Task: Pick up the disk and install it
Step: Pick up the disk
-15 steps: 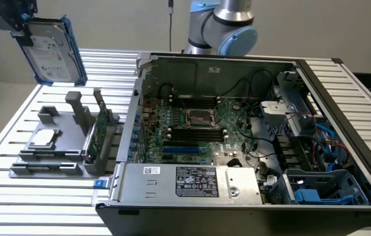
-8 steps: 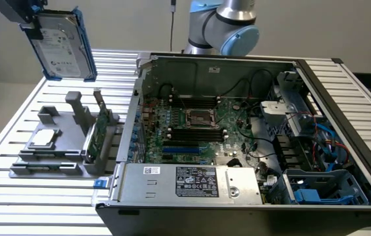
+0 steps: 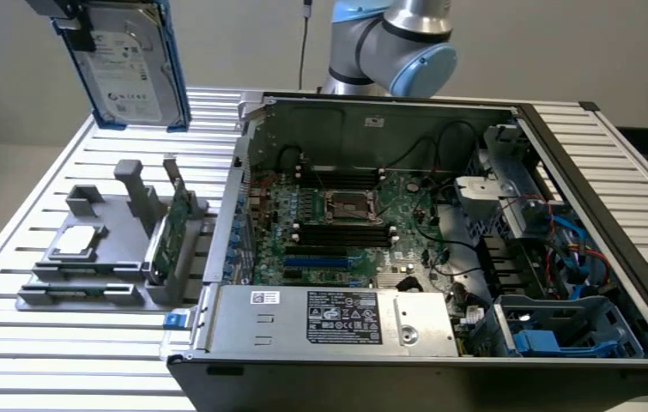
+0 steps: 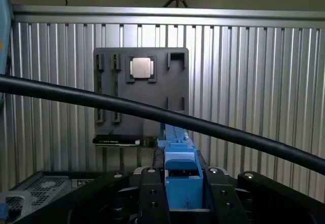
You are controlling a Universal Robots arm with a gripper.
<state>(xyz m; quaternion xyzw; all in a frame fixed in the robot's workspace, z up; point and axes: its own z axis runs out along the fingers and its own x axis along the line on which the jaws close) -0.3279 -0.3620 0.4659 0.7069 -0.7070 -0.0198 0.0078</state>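
The disk (image 3: 129,69) hangs upright in the air above the table's far corner on the exterior view's left, with its white label facing the camera and blue rails along its edges. My gripper (image 3: 69,12) holds it from the top and is cut off by the frame edge. In the wrist view, a blue rail of the disk (image 4: 182,176) sits clamped between my two black fingers (image 4: 152,196), so the gripper (image 4: 183,198) is shut on it. The grey parts holder (image 4: 139,89) lies on the table well below.
The grey holder (image 3: 100,257) carries a silver chip (image 3: 80,242) and an upright green card (image 3: 175,227). The open computer case (image 3: 415,232) fills the exterior view's right, with blue drive bays (image 3: 559,330) at its near corner. The arm's base (image 3: 398,43) stands behind it. A black cable (image 4: 152,113) crosses the wrist view.
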